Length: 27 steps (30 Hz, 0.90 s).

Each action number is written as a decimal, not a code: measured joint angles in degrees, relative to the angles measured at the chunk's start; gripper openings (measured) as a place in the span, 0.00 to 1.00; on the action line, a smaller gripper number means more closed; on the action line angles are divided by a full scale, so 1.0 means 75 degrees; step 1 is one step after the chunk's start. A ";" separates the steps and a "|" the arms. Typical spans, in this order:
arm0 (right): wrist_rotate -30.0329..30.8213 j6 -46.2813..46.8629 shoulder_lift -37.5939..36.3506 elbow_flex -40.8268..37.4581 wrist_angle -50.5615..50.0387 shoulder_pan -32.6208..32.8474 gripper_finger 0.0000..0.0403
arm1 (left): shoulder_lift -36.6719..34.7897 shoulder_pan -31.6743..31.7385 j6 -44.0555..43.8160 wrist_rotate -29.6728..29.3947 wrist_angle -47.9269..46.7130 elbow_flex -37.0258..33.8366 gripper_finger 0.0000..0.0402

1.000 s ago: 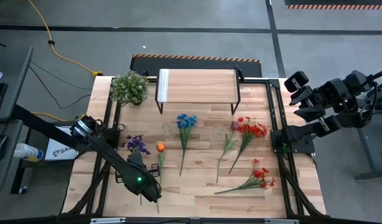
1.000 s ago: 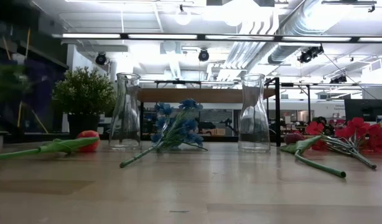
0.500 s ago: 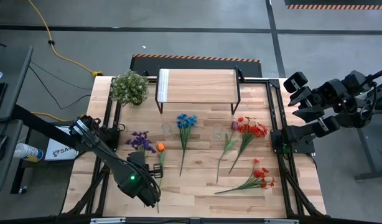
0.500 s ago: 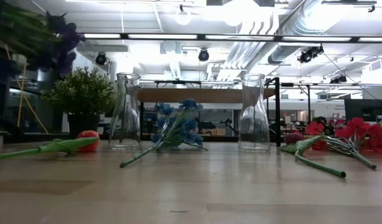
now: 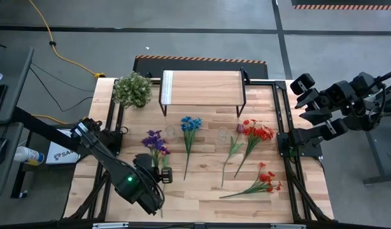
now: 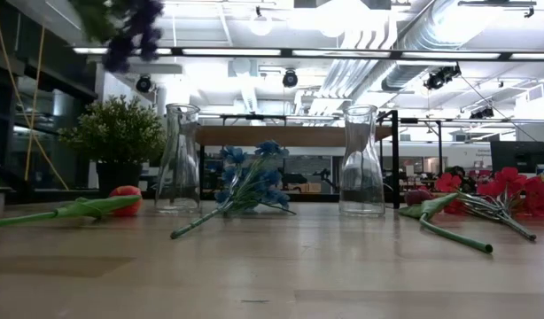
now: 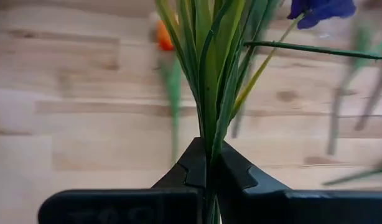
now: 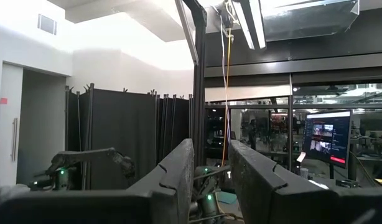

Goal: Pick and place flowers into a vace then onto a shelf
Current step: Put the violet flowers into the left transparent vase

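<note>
Purple flower bunch (image 5: 155, 141) is off the table, stems clamped in my left gripper (image 7: 208, 167); the wrist view shows both dark fingers pressed together on the green stalks. From above, the bloom hangs over the table's left half, just left of the left glass vase (image 5: 170, 132). In the low view it shows only as a dark blur at the top left corner (image 6: 130, 27), well above the vase mouth (image 6: 179, 159).

Other flowers lie flat on the table (image 5: 202, 191): the orange one (image 6: 121, 199) beside the left vase, mostly hidden under the held bunch from above; the blue one (image 5: 190, 124) between the two vases with its stem running toward the front edge; a dark maroon bud (image 5: 239, 129) and red spray (image 5: 258, 132) right of the second vase (image 5: 223, 134); another red spray (image 5: 267, 179) nearer the front right.

The shelf (image 5: 202, 88) stands at the back, top bare. Potted plant (image 5: 132, 89) sits just left of it.

Right gripper (image 8: 206, 180) is parked off the table's right side, pointing into the room, fingers slightly apart, holding nothing.
</note>
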 joint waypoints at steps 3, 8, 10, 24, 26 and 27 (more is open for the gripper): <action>-0.0003 0.0000 0.0000 0.0000 0.0000 0.0003 0.23 | 0.0000 0.0005 0.0188 -0.0415 -0.0006 0.0198 0.11; 0.0000 0.0000 0.0000 0.0000 0.0001 0.0000 0.23 | 0.0000 0.0012 0.0508 -0.0999 -0.0004 0.0450 0.11; 0.0000 0.0000 0.0000 0.0000 0.0001 0.0003 0.23 | 0.0000 0.0012 0.0636 -0.1332 -0.0009 0.0540 0.11; 0.0000 -0.0003 0.0000 0.0000 0.0004 0.0000 0.23 | 0.0000 0.0012 0.1727 -0.3421 -0.0003 0.0736 0.11; 0.0000 -0.0003 -0.0003 0.0000 0.0004 0.0000 0.23 | -0.0013 0.0013 0.1841 -0.3697 -0.0004 0.0736 0.11; 0.0000 -0.0001 -0.0003 0.0000 0.0004 0.0000 0.23 | -0.0036 0.0013 0.1906 -0.3809 -0.0005 0.0736 0.11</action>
